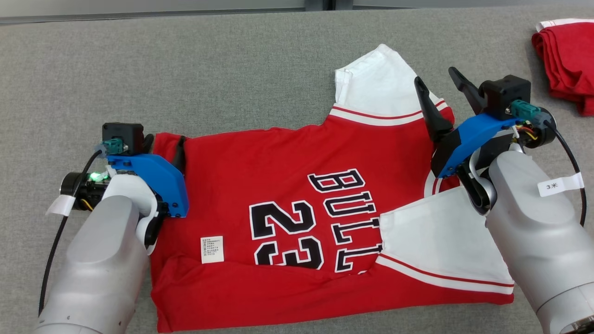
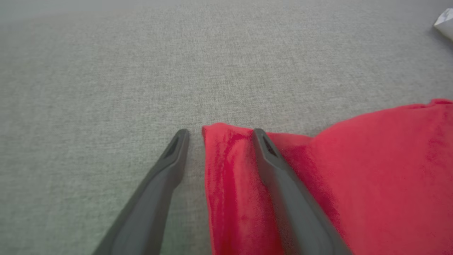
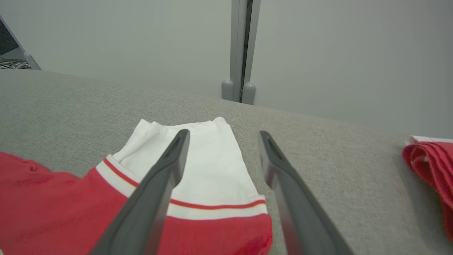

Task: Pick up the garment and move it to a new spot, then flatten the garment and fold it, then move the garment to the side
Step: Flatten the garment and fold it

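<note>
The garment (image 1: 278, 185) is a red jersey with white sleeves and black lettering, spread on the grey table with its near sleeve (image 1: 436, 241) folded onto the body. My left gripper (image 1: 164, 148) is low at the jersey's left edge, open. In the left wrist view that gripper (image 2: 220, 131) straddles a red corner of the garment (image 2: 230, 177), one finger on the cloth and one on bare table. My right gripper (image 1: 436, 79) hovers open over the far white sleeve (image 1: 380, 83). In the right wrist view that gripper (image 3: 223, 133) holds nothing above the sleeve (image 3: 208, 170).
A second red cloth (image 1: 568, 65) lies bunched at the table's far right corner, also seen as a red bundle (image 3: 430, 163) in the right wrist view. A pale wall with a grey post (image 3: 240, 46) runs behind the table's back edge. Grey tabletop (image 1: 139, 69) lies open at the left and back.
</note>
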Motion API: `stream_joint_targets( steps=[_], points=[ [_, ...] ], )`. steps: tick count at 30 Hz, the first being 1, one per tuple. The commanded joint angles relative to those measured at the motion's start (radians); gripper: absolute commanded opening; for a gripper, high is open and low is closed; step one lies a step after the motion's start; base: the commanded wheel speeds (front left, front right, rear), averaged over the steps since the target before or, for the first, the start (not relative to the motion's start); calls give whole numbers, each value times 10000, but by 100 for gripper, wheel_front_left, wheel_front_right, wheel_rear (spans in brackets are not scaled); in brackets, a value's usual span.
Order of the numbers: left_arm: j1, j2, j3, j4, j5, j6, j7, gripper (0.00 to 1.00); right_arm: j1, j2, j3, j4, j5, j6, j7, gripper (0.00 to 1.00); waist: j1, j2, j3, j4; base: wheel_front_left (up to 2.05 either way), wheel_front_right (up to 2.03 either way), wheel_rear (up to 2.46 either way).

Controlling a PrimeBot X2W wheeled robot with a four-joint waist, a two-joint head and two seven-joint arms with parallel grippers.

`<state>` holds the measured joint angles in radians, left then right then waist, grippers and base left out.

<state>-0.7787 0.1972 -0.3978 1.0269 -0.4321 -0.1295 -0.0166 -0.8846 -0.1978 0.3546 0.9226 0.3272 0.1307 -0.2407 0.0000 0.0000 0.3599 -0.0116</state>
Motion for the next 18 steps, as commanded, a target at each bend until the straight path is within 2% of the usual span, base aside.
stream_joint_targets(
  steps=[1, 2, 3, 5, 10, 18],
  points=[
    [-50, 7, -117, 150, -75, -13, 134, 58, -211, -72, 70, 90, 60, 2, -79, 100, 0, 0, -13, 0, 0, 0, 0],
    [-45, 27, -182, 255, -134, -13, 235, 17, -236, -97, 104, 145, 107, 2, -95, 100, 0, 0, -25, 5, 0, 0, 0],
    [-48, 39, -265, 338, -179, -13, 323, 0, -268, -121, 141, 207, 129, 2, -98, 100, 0, 0, -35, 14, 0, 0, 0],
    [-78, 61, -371, 372, -292, -13, 309, 0, -351, -165, 193, 327, 208, 2, -131, 100, 0, 0, -51, 59, 0, 0, 0],
    [-309, -60, -637, -55, -508, -12, -474, 0, -666, -421, 360, 652, 496, 2, 20, 100, 0, 0, 23, 393, 0, 0, 0],
    [-503, -346, -1252, -980, -686, -12, -1431, 0, -1883, -1052, 644, 1192, 786, 2, 958, 100, 0, 0, 496, 1180, 0, 0, 0]
  ],
)
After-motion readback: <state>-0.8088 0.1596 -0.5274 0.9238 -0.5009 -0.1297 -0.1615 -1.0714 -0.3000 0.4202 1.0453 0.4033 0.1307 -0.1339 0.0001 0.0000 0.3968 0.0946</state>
